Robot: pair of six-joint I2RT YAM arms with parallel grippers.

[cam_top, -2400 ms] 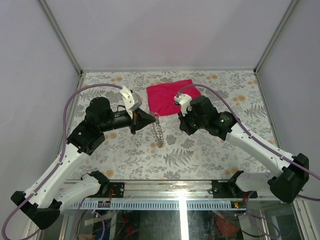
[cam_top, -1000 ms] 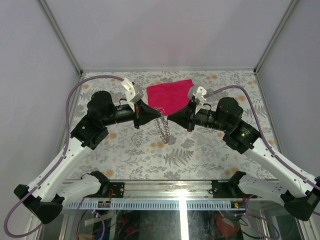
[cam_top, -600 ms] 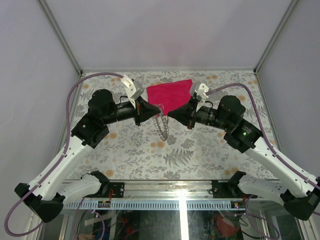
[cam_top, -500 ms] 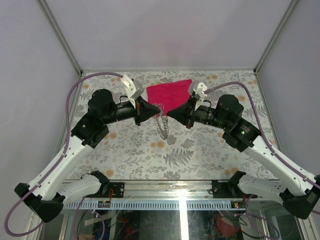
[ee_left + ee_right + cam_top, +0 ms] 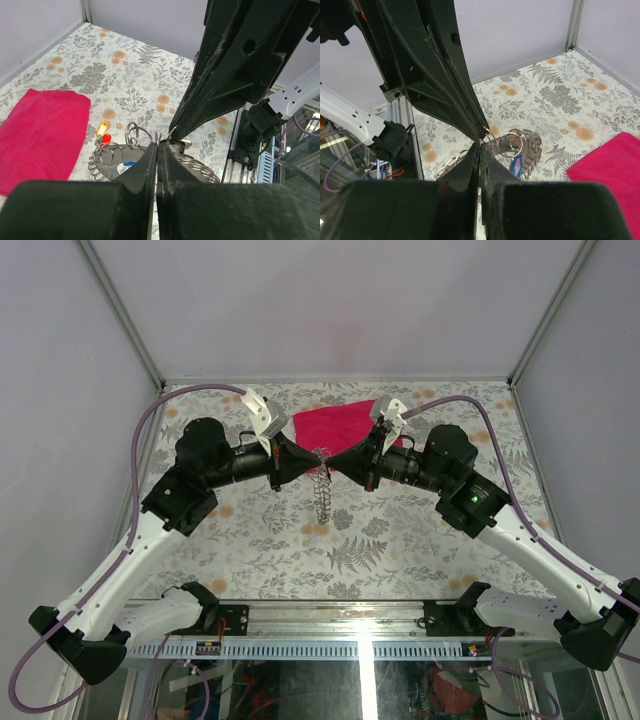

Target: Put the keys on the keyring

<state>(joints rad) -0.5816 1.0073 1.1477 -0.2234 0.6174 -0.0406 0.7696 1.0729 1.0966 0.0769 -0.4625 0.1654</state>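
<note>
Both grippers are raised above the table, tip to tip. My left gripper [image 5: 311,460] [image 5: 157,145] is shut on the edge of the silver keyring [image 5: 127,136] [image 5: 511,156]. A chain of smaller rings [image 5: 321,496] [image 5: 197,164] dangles from it, along with keys carrying yellow [image 5: 103,128], red [image 5: 106,138] and blue [image 5: 127,163] tags. My right gripper [image 5: 331,462] [image 5: 480,149] is shut on a thin silver sliver that looks like a key seen edge-on, its tip touching the left gripper's tip at the ring.
A crimson cloth [image 5: 338,430] lies on the floral tabletop [image 5: 400,530] behind the grippers. Grey walls with metal corner posts [image 5: 125,320] close in the table. A metal rail [image 5: 350,625] runs along the near edge between the arm bases.
The right arm has swung in from the right until its gripper tip meets the left gripper's. The left gripper stayed put; the ring chain swung slightly.
</note>
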